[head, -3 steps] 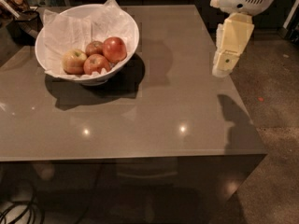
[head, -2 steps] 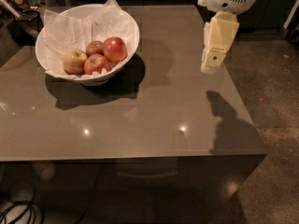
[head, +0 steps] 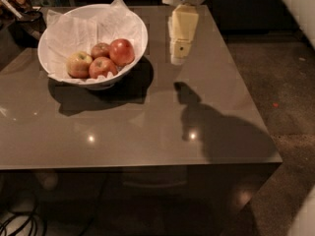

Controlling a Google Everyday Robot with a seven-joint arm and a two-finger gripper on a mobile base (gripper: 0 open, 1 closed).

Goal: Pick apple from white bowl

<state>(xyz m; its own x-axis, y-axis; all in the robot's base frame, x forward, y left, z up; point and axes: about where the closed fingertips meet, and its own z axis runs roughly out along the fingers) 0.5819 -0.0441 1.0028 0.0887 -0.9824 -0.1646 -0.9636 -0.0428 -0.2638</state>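
1. Four apples lie in the white bowl [head: 140, 31], which stands on the far left part of the grey table [head: 147, 132]. The apple [head: 122, 51], the biggest and brightest red, sits on the right of the cluster, towards the bowl's right wall. It is round, with no clear long axis, and where its stem points cannot be told.
2. A small dull red apple [head: 100, 49] touches it on the left, a second small red apple [head: 102, 67] lies in front of that one, and a yellow-green apple [head: 79, 64] sits furthest left. Crumpled white paper [head: 74, 31] lines the bowl and rises above the rim at the back. Nothing covers the apple from above; the bowl's right wall stands between it and the tool.
3. The gripper [head: 178, 58] hangs over the table to the right of the bowl, outside the rim, pointing down, clear of the surface. It holds nothing; whether it is spread or pressed together cannot be told. The apple lies to its left, apart from it.
4. The arm's shadow [head: 216, 132] falls on the table's near right part. Cables [head: 19, 222] lie on the floor at lower left.
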